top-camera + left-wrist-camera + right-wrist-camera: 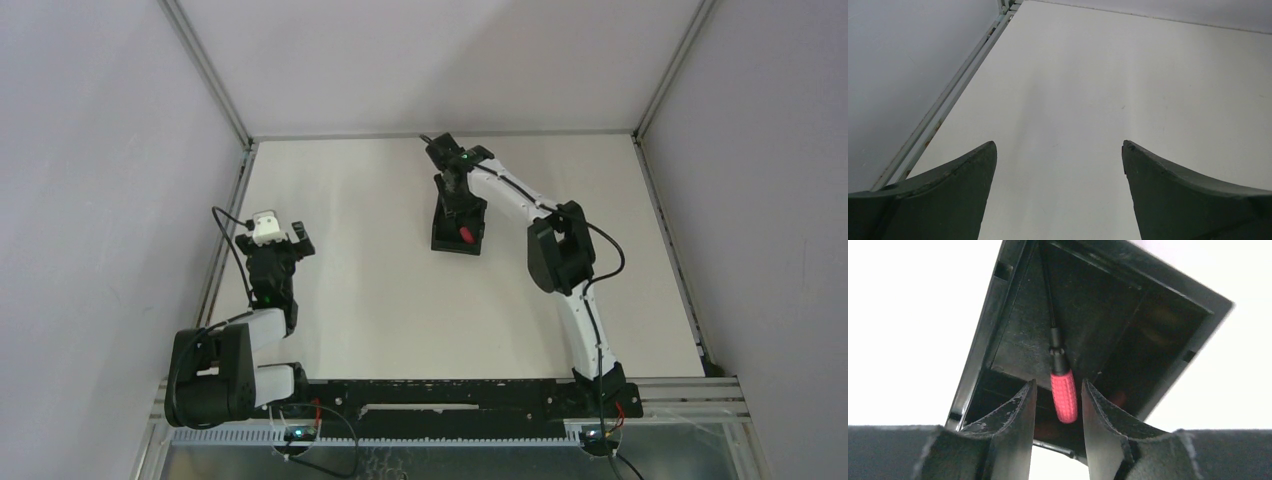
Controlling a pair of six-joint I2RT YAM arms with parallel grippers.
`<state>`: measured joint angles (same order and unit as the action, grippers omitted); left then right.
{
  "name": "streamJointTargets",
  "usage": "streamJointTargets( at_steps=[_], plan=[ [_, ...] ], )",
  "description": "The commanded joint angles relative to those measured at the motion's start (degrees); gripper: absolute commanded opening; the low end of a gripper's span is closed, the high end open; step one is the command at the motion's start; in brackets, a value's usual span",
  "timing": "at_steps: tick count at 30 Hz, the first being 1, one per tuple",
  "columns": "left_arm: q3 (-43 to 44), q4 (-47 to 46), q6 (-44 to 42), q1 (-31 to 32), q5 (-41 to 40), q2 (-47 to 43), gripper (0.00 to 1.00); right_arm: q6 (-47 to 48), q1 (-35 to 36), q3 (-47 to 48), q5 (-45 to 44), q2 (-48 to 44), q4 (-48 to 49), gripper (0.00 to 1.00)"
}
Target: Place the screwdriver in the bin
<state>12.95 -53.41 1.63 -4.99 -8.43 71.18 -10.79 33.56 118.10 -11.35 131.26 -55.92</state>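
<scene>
The screwdriver (1064, 397) is inside the bin (998, 325), and no finger touches it. In the right wrist view its long axis runs from the bottom of the picture upward and a little to the left, with only its far end near the left wall of the bin. The red handle is the near end, and it sits between the two fingers (1020, 410) of the right gripper (1058, 383). The thin dark shaft points away from the gripper, toward the far corner of the bin. I cannot tell if the tool lies flat on the floor of the bin or leans on the wall.

The right gripper is parted, and a narrow gap shows on each side of the handle, so it is not pinching anything. From above, the right gripper (457, 208) hangs over the far half of the bin (441, 242). Only the red handle of the screwdriver (466, 236) shows there, in the near right part of the box; the shaft is hidden under the gripper. The bin is black and open at the top, and it holds the screwdriver and nothing else that I can see. It stands on the white table (350, 200), around the middle.

The left gripper (297, 238) is well apart from the bin, near the left edge of the table. In its own view the left gripper (1059, 146) is spread wide over the bare table (1098, 75), with nothing between its fingers.
</scene>
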Motion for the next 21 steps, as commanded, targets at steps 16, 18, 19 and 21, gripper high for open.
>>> streamJointTargets(
  at_steps=[16,18,19,21],
  plan=[
    [0.66,-1.35,0.41,0.42,-0.4,-0.82,1.0,-0.54,-4.85,-43.01,1.37,-56.56,29.44,1.0],
    [0.63,-1.35,0.43,0.4,-0.45,-0.82,1.0,-1.59,-7.26,-49.87,3.71,-62.32,32.65,1.0],
    [0.6,-1.35,0.41,0.42,-0.37,-0.86,1.0,-2.3,-8.4,-53.02,3.88,-64.68,33.78,1.0],
    [0.6,-1.35,0.41,0.42,-0.44,-0.8,1.0,-3.47,-10.48,-60.01,4.23,-69.45,36.06,1.0]
  ],
)
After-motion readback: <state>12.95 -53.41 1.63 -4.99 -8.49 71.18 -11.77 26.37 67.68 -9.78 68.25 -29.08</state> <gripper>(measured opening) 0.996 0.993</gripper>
